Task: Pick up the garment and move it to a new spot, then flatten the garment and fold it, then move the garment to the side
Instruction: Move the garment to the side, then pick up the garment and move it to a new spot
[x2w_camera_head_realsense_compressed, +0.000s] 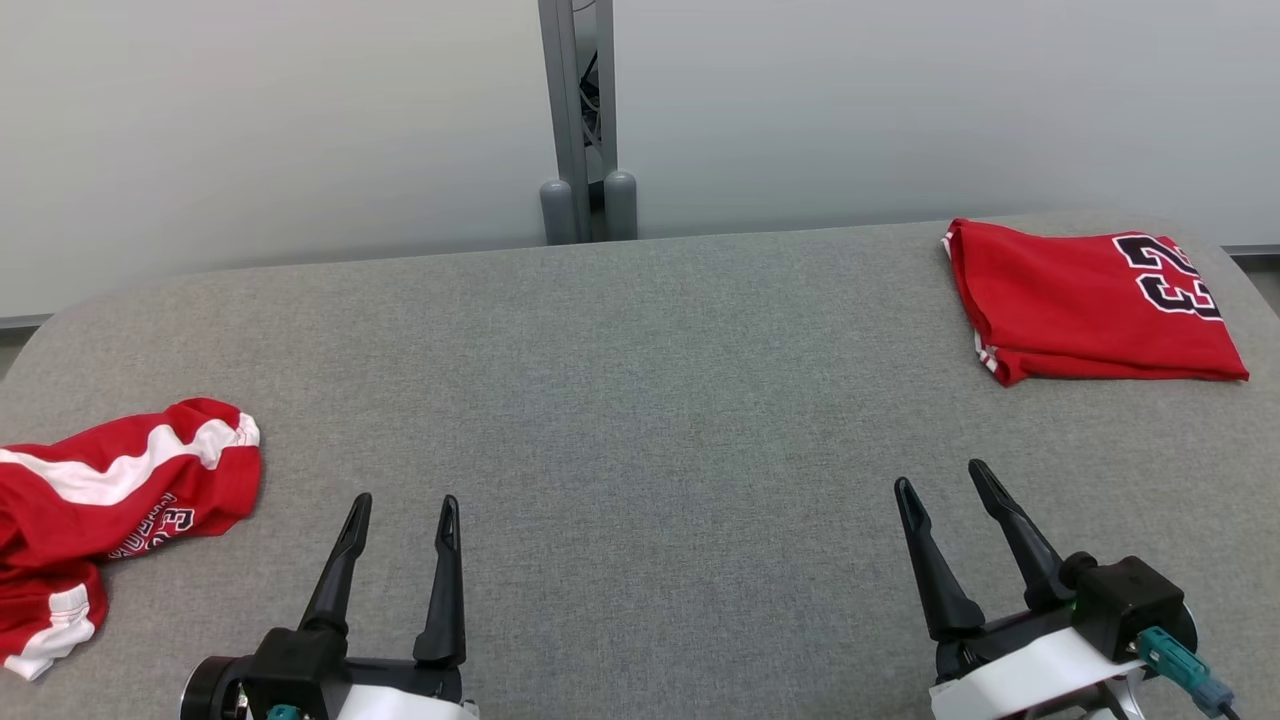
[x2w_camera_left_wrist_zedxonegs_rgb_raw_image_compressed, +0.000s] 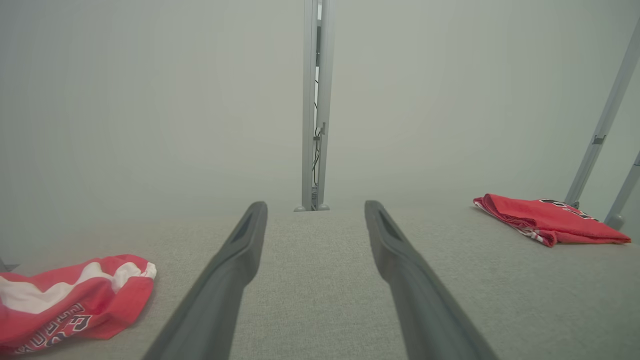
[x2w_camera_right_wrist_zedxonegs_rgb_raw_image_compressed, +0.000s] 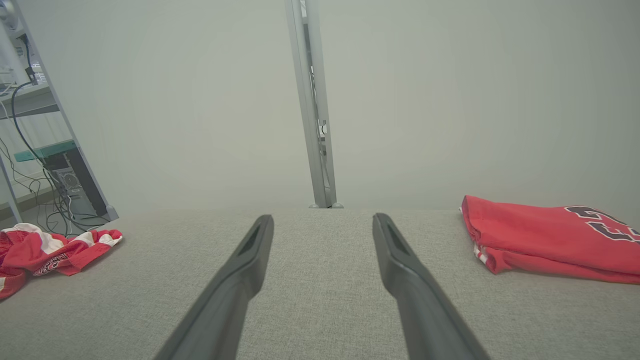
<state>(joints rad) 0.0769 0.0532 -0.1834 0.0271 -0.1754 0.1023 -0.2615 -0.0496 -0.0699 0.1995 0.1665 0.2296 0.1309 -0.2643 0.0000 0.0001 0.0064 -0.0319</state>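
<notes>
A crumpled red garment (x2w_camera_head_realsense_compressed: 110, 500) with white stripes and dark lettering lies at the table's left edge, seen too in the left wrist view (x2w_camera_left_wrist_zedxonegs_rgb_raw_image_compressed: 75, 300) and the right wrist view (x2w_camera_right_wrist_zedxonegs_rgb_raw_image_compressed: 50, 250). A second red garment (x2w_camera_head_realsense_compressed: 1085, 300), folded flat with a dark number on it, rests at the far right (x2w_camera_left_wrist_zedxonegs_rgb_raw_image_compressed: 550, 220) (x2w_camera_right_wrist_zedxonegs_rgb_raw_image_compressed: 550, 240). My left gripper (x2w_camera_head_realsense_compressed: 406, 500) (x2w_camera_left_wrist_zedxonegs_rgb_raw_image_compressed: 315, 205) is open over bare table, just right of the crumpled garment. My right gripper (x2w_camera_head_realsense_compressed: 939, 475) (x2w_camera_right_wrist_zedxonegs_rgb_raw_image_compressed: 322, 217) is open too, nearer to me than the folded garment. Neither holds or touches anything.
The table (x2w_camera_head_realsense_compressed: 640, 380) is covered in grey fabric with rounded far corners. A grey metal post (x2w_camera_head_realsense_compressed: 580, 120) stands behind its far edge against a pale wall. Shelving with cables (x2w_camera_right_wrist_zedxonegs_rgb_raw_image_compressed: 40, 165) stands off the table's left side.
</notes>
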